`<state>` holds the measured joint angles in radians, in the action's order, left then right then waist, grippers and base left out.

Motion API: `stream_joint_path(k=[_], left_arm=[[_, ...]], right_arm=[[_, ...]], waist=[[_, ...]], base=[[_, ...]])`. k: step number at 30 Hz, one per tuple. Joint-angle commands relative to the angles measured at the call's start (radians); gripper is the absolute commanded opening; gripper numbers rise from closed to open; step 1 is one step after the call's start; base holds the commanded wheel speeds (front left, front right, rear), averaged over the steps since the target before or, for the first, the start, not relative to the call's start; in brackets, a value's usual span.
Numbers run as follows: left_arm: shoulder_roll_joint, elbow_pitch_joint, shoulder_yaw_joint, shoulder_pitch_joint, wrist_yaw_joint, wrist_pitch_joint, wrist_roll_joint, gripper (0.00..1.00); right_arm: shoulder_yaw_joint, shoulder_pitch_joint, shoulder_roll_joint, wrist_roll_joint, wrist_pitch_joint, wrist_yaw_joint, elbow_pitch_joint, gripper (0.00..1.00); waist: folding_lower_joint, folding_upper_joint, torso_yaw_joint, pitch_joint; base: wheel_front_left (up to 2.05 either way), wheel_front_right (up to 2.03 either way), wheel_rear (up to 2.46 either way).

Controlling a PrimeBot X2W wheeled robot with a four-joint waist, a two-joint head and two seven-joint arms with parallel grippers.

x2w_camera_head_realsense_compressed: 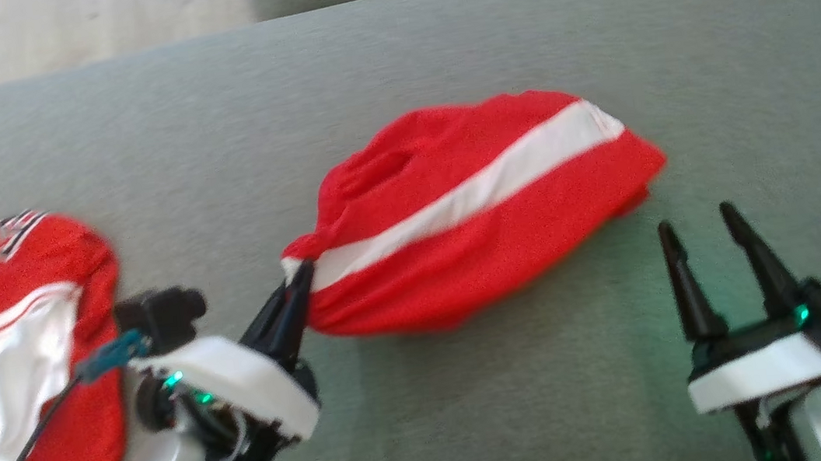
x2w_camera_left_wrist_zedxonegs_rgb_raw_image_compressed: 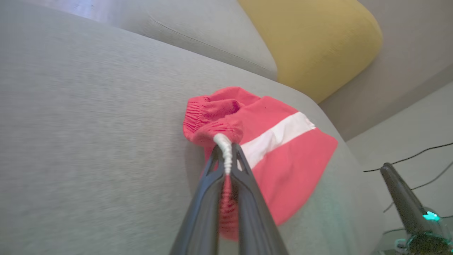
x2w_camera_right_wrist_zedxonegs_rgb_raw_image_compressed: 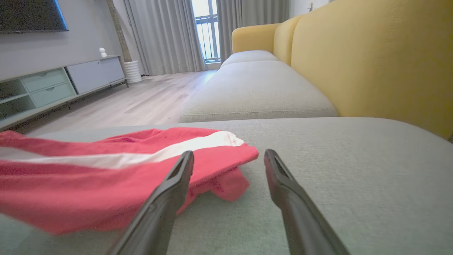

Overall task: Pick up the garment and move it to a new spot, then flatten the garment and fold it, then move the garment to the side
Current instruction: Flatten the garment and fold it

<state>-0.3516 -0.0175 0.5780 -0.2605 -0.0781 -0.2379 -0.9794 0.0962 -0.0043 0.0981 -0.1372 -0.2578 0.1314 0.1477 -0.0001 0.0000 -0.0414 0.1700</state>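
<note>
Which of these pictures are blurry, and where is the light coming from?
Head view: the garment and left gripper are smeared soft. Left wrist view: the cushion looks streaked. Right wrist view: sharpest, daylight from the window, the near right gripper slightly soft.

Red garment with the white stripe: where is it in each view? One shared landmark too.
Head view: red garment at centre, its left end pinched in the left gripper.
Left wrist view: garment at centre, just past the closed fingers.
Right wrist view: garment at lower left, beside the open right gripper.
Shared landmark: the grey seat cushion under it.
</note>
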Motion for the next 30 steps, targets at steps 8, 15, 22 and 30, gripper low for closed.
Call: stream_joint_path(k=[8, 15, 22, 30], left_arm=[[-0.105, -0.009, -0.060, -0.010, 0.038, 0.117, 0.113, 0.00], [-0.063, 0.086, -0.045, -0.068, 0.072, 0.179, 0.142, 0.00], [-0.035, 0.141, -0.031, -0.095, 0.095, 0.207, 0.150, 0.00], [-0.023, 0.179, -0.020, -0.099, 0.107, 0.221, 0.149, 0.00]], right_arm=[[0.215, -0.223, 0.219, -0.394, 0.068, -0.001, 0.120, 1.00], [0.403, -0.346, 0.399, -0.663, 0.220, -0.001, 0.090, 1.00], [0.509, -0.353, 0.485, -0.798, 0.283, -0.001, 0.034, 1.00], [0.567, -0.342, 0.525, -0.856, 0.305, -0.001, 0.039, 1.00]], waist=[[0.0001, 0.0000, 0.151, 0.038], [0.0001, 0.0000, 0.204, 0.077], [0.0001, 0.0000, 0.228, 0.079], [0.0001, 0.0000, 0.240, 0.063]], base=[[0.00, 0.00, 0.00], [0.00, 0.00, 0.00], [0.00, 0.00, 0.00], [0.00, 0.00, 0.00]])
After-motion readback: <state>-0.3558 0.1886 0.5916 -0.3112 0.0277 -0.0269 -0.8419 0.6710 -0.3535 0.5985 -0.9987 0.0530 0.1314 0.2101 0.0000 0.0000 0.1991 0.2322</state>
